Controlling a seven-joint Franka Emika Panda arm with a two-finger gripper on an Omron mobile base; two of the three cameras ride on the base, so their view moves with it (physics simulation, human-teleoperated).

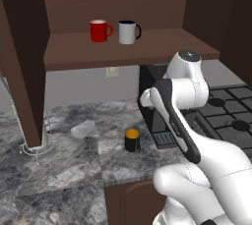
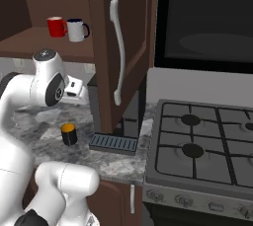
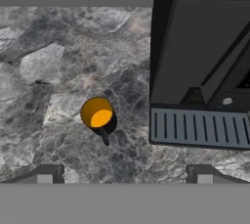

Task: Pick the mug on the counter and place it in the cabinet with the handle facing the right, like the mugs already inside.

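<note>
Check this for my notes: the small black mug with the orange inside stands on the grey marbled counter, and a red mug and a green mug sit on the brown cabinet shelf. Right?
Not quite. The second mug on the brown cabinet shelf is white with a dark rim, not green; the left base view shows it beside the red mug. The small black mug with the orange inside does stand on the grey marbled counter.

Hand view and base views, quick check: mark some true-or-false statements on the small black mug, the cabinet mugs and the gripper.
1. The small black mug with the orange-yellow inside stands upright on the grey marbled counter. True.
2. The gripper is closed on the black mug. False: its jaws are open and apart from it, above the counter.
3. A red mug and a white mug with a dark rim stand side by side on the brown cabinet shelf. True.
4. The black mug sits on the black coffee machine's ribbed drip tray. False: it stands on the counter beside the tray.
</note>
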